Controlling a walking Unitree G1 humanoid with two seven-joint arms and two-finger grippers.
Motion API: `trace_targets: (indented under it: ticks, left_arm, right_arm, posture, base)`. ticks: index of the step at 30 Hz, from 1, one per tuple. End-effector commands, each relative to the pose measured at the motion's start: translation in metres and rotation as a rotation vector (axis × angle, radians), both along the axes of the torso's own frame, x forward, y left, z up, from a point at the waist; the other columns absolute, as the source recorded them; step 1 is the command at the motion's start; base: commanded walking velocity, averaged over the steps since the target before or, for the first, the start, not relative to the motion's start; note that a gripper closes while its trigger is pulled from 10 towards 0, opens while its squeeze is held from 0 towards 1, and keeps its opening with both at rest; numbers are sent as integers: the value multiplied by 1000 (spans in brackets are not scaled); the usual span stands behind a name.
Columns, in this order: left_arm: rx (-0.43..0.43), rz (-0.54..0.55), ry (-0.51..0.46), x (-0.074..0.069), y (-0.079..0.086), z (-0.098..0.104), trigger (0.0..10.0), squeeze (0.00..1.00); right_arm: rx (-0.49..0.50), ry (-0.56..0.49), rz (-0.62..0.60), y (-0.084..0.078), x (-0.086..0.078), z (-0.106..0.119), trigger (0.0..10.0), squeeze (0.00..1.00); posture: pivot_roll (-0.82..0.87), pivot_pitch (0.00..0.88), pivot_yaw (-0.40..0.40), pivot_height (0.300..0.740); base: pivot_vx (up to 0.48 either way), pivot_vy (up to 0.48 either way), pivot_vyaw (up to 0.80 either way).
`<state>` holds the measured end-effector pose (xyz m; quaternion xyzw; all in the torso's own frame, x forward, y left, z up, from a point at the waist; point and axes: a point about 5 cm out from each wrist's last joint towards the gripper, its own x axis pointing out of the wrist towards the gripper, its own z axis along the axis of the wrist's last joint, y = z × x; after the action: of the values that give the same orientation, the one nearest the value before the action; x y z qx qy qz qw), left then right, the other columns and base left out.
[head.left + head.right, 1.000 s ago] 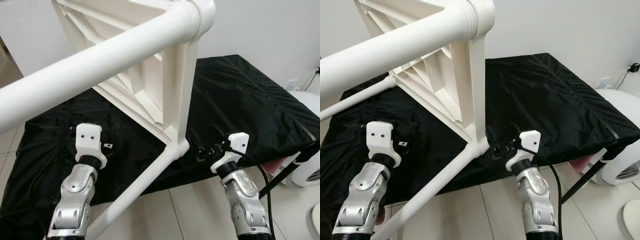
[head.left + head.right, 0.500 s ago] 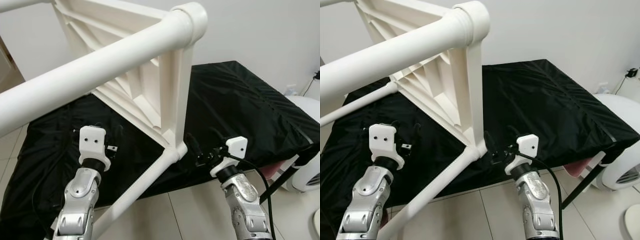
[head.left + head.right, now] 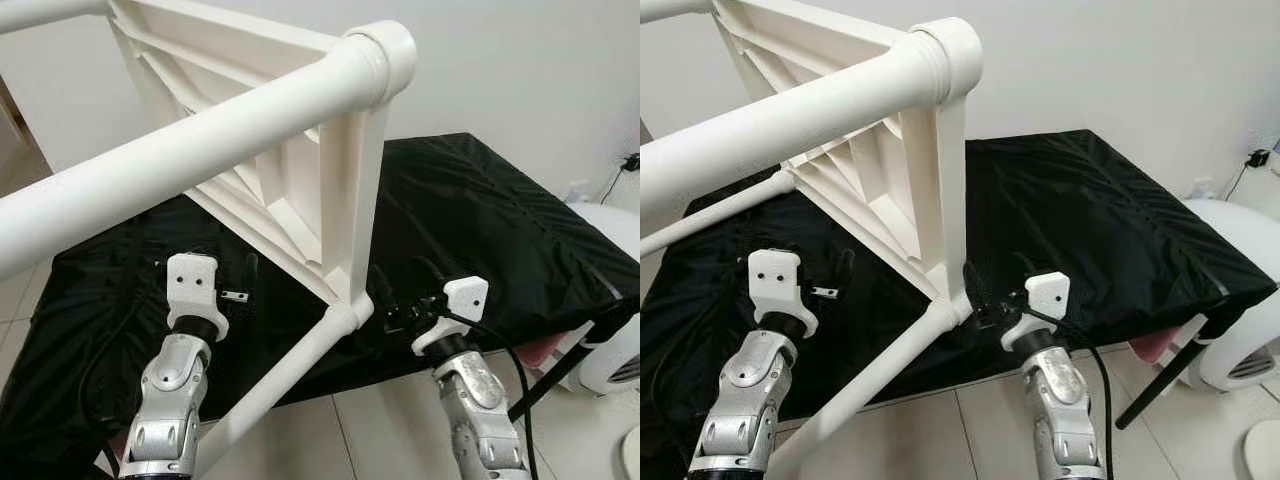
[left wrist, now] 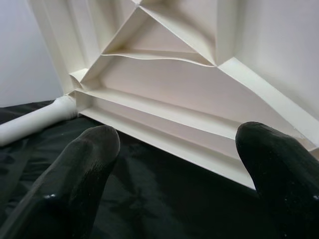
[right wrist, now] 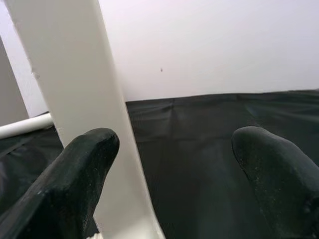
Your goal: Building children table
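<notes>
So the white plastic children's table (image 3: 300,190) is tipped on its side on the black cloth-covered surface (image 3: 500,220), with the ribbed underside of its top facing the robot. It's got round tube legs: one runs from the upper corner out toward 9 o'clock, close to the camera, and another comes off the lower corner joint (image 3: 340,318) heading down to 7 o'clock over the tiled floor (image 3: 390,430). The underside has triangular stiffening ribs, all white. The left gripper (image 3: 235,278) sits at about 10 o'clock from that lower joint, fingers spread wide, holding nothing. The right gripper (image 3: 398,290) is just at 3 o'clock of the joint, also wide and empty.
</notes>
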<state>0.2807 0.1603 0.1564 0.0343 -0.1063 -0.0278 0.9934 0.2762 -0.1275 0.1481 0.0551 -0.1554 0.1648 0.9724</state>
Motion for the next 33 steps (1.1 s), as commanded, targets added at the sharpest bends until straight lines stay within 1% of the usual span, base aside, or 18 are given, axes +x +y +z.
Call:
trace_targets:
  ticks: [1, 4, 8, 11, 16, 21, 23, 24, 28, 31, 33]
  left_arm:
    - [-10, 204, -6, -4, 13, -4, 10000, 0]
    - [-6, 219, -3, -6, 15, -6, 10000, 0]
    - [-13, 267, 2, -7, 22, -9, 10000, 0]
    - [-7, 263, 9, -6, 21, -11, 10000, 0]
    - [9, 201, -17, -7, 12, -9, 10000, 0]
    - [9, 206, -20, -6, 17, -8, 10000, 0]
    - [9, 208, -23, -6, 18, -6, 10000, 0]
    - [11, 207, -28, -7, 18, -5, 10000, 0]
    - [20, 207, -31, -9, 18, -3, 10000, 0]
    - [34, 181, -45, -14, 18, 0, 10000, 0]
    - [41, 168, -51, -16, 18, 2, 10000, 0]
  right_arm:
    - [-17, 9, -12, 3, -1, -5, 10000, 0]
    - [-32, 18, -33, 0, -1, -10, 10000, 0]
    - [-52, 30, -45, -6, -4, -16, 10000, 0]
    - [-66, 34, -27, -7, -8, -18, 10000, 0]
    - [-88, 27, 13, -2, -12, -18, 10000, 0]
    - [-93, 23, 24, -2, -13, -18, 10000, 0]
    - [-95, 23, 44, 0, -13, -17, 10000, 0]
    - [-97, 26, 83, 2, -13, -17, 10000, 0]
    - [-98, 28, 118, 4, -13, -16, 10000, 0]
    - [-103, 20, 187, 5, -9, -9, 10000, 0]
    - [-108, 15, 203, 4, -5, -6, 10000, 0]
  posture:
    - [-39, 10, 18, 740]
    - [-38, 10, 22, 740]
    - [-42, 9, 27, 740]
    - [-53, 9, 33, 740]
    - [-60, 13, 35, 740]
    - [-56, 16, 31, 740]
    - [-53, 24, 29, 740]
    - [-49, 28, 29, 740]
    - [-47, 34, 30, 740]
    - [-30, 39, 17, 740]
    - [-30, 39, 17, 740]
  base:
    - [0, 0, 0]
    - [0, 0, 0]
    - [0, 0, 0]
    - [0, 0, 0]
    - [0, 0, 0]
    - [0, 0, 0]
    - [0, 0, 0]
    - [0, 0, 0]
    - [0, 0, 0]
    - [0, 0, 0]
    - [0, 0, 0]
